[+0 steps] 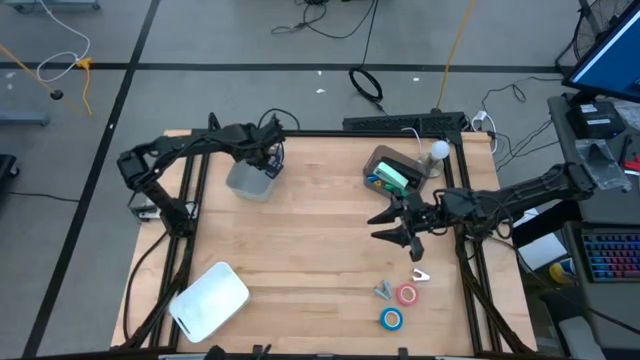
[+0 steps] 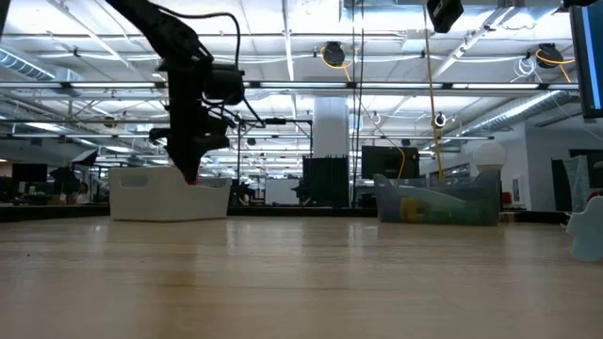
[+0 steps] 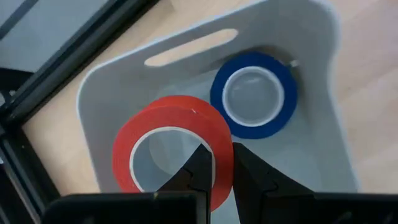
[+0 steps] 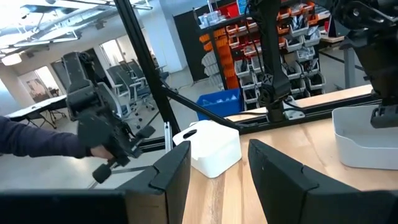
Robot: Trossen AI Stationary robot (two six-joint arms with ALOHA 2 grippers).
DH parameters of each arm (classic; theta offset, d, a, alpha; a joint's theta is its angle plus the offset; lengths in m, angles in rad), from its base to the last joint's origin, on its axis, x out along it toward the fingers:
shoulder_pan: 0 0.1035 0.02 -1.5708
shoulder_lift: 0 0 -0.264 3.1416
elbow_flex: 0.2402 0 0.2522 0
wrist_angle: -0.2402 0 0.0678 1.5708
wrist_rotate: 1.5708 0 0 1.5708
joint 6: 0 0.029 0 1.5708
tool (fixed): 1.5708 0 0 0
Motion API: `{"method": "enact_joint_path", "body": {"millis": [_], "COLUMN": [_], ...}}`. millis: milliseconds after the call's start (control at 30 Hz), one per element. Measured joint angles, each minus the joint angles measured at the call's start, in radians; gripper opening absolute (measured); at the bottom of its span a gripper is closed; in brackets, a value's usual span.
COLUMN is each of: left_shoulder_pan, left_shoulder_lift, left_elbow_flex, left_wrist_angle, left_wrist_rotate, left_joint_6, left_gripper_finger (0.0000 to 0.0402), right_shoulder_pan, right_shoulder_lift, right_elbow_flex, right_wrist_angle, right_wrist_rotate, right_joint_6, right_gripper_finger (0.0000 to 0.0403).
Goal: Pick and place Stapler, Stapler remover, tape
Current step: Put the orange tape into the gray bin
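Your left gripper [image 3: 216, 169] is above the grey bin [image 1: 250, 181] at the far left of the counter [image 1: 300, 240], and its fingers are closed on a red tape roll [image 3: 171, 146]. A blue tape roll [image 3: 254, 94] lies flat on the bin floor (just beside the red one). Your right gripper [image 1: 398, 226] hangs over the counter's right side with fingers spread and nothing between them. Near the front edge you see another red tape roll [image 1: 406, 294] and another blue tape roll [image 1: 391, 319], close together.
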Motion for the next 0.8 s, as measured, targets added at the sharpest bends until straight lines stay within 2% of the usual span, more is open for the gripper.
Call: {"method": "enact_joint_path", "body": {"millis": [267, 433, 800], "left_shoulder_pan": [0.049, 0.068, 0.075], "left_shoulder_lift": [0.065, 0.071, 0.070], "left_elbow_flex": [0.000, 0.000, 0.000], "left_wrist_angle": [0.011, 0.068, 0.089], "left_wrist_rotate": [0.021, 0.057, 0.050], "left_joint_6": [-0.012, -0.013, -0.046], "left_gripper_finger": [0.0034, 0.0034, 0.0043], "right_shoulder_pan": [0.000, 0.000, 0.000], "right_shoulder_lift": [-0.003, -0.003, -0.003], "right_elbow_flex": [0.000, 0.000, 0.000], "right_wrist_angle": [-0.010, -0.013, -0.014], "right_wrist_rotate": [0.000, 0.001, 0.001], "right_joint_6": [-0.001, 0.001, 0.002], "right_gripper_finger": [0.0157, 0.0157, 0.0156]}}
